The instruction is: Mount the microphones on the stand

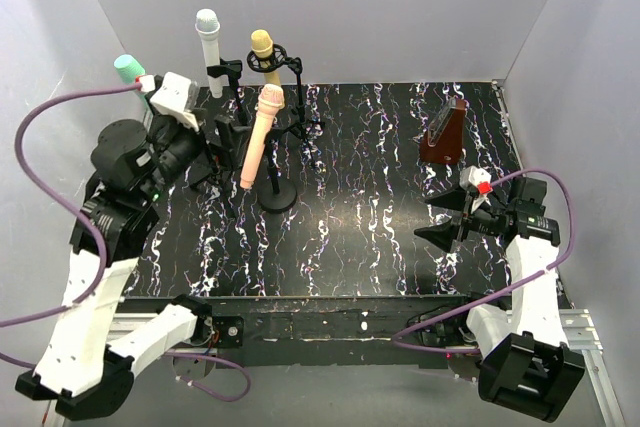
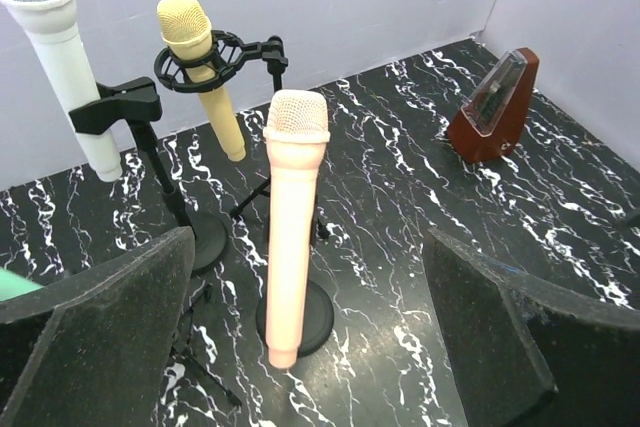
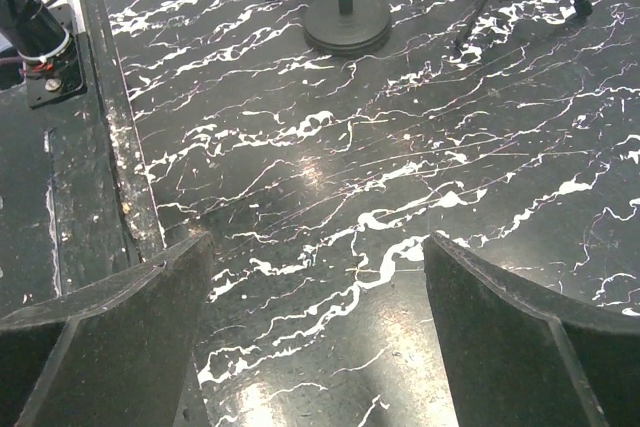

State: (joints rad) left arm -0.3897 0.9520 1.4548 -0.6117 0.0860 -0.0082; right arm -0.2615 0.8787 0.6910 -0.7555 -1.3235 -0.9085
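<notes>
Low in the right wrist view, the right claw (image 3: 318, 237) hangs wide open over bare tabletop (image 3: 300, 147), gripping nothing. In the left wrist view the left claw (image 2: 308, 232) is also spread wide and empty. The pink mic (image 2: 292, 227) is just beyond it at centre frame, sitting tilted, head up, on a round-based stand (image 2: 325, 312). Farther back, upper left, the yellow mic (image 2: 205, 67) sits in a ring mount (image 2: 170, 65) on a tripod. The white mic (image 2: 60, 67) is held upright in a clip stand (image 2: 115, 107). The mint mic (image 1: 128, 67) shows at the top view's upper left, beside the left wrist; what holds it I cannot tell. A metronome (image 2: 495, 107) stands far right.
</notes>
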